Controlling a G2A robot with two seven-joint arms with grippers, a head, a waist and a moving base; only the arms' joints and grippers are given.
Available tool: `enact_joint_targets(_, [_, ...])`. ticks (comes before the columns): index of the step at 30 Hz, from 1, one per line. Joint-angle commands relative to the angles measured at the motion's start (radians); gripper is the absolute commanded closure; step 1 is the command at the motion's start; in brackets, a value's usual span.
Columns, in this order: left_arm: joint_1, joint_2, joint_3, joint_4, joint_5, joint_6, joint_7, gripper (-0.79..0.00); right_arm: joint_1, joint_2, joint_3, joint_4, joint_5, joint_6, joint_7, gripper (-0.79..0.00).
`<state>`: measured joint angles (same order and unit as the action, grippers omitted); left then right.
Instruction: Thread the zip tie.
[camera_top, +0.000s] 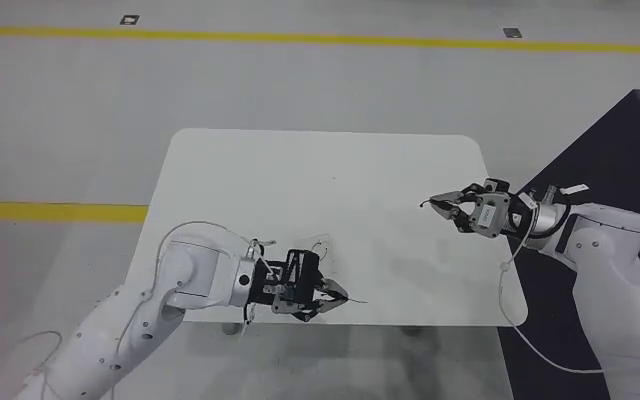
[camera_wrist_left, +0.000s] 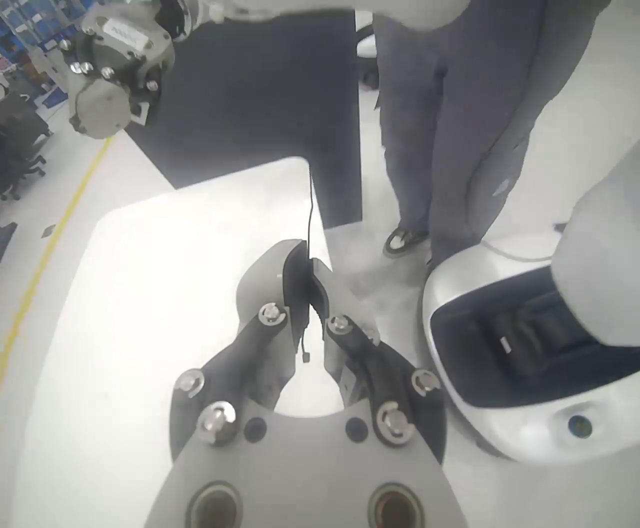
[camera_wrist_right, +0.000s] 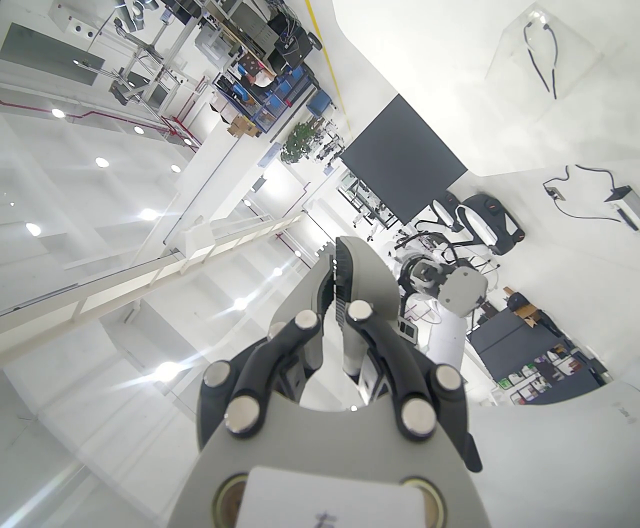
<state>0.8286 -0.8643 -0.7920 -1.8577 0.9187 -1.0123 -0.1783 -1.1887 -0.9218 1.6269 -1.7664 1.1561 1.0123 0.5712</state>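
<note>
left hand (camera_wrist_left: 309, 262) pinches zip tie (camera_wrist_left: 310, 220) at table (camera_top: 300, 170) edge | right hand (camera_wrist_right: 334, 270) closed

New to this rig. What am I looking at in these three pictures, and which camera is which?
A two-armed robot at a white table. The top view looks down from above the arms; the other two come from a camera on each wrist, looking along that arm's jaws. The left arm is over the table's near edge, jaws shut on a thin black zip tie. The right arm is by the table's right edge, jaws shut, a short, thin black hooked piece sticking out of their tips.
</note>
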Motion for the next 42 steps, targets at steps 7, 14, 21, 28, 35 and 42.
enact_joint_targets(7, [0.027, -0.001, -0.018, -0.006, 0.076, 0.157, -0.056, 0.000, -0.062, 0.015, -0.060, -0.154, -0.200, -0.047, -0.002, 0.000])
enact_joint_targets(14, [0.048, -0.007, 0.002, -0.270, 0.212, 0.438, -0.465, 0.000, -0.061, 0.021, -0.150, -0.196, -0.283, 0.000, -0.020, 0.000])
enact_joint_targets(21, [0.019, -0.040, 0.090, -0.380, 0.338, 0.555, -0.705, 0.000, -0.031, 0.039, -0.210, -0.181, -0.334, 0.000, 0.078, 0.000])
enact_joint_targets(28, [0.003, -0.065, 0.125, -0.414, 0.343, 0.612, -0.758, 0.000, -0.024, 0.045, -0.222, -0.186, -0.347, -0.013, 0.094, 0.000])
enact_joint_targets(35, [0.014, -0.065, 0.122, -0.410, 0.377, 0.609, -0.747, 0.000, -0.045, 0.044, -0.228, -0.198, -0.344, -0.060, 0.082, 0.000])
enact_joint_targets(42, [0.049, -0.069, 0.129, -0.450, 0.560, 0.613, -0.776, 0.000, -0.061, 0.054, -0.227, -0.216, -0.364, -0.067, 0.118, 0.000])
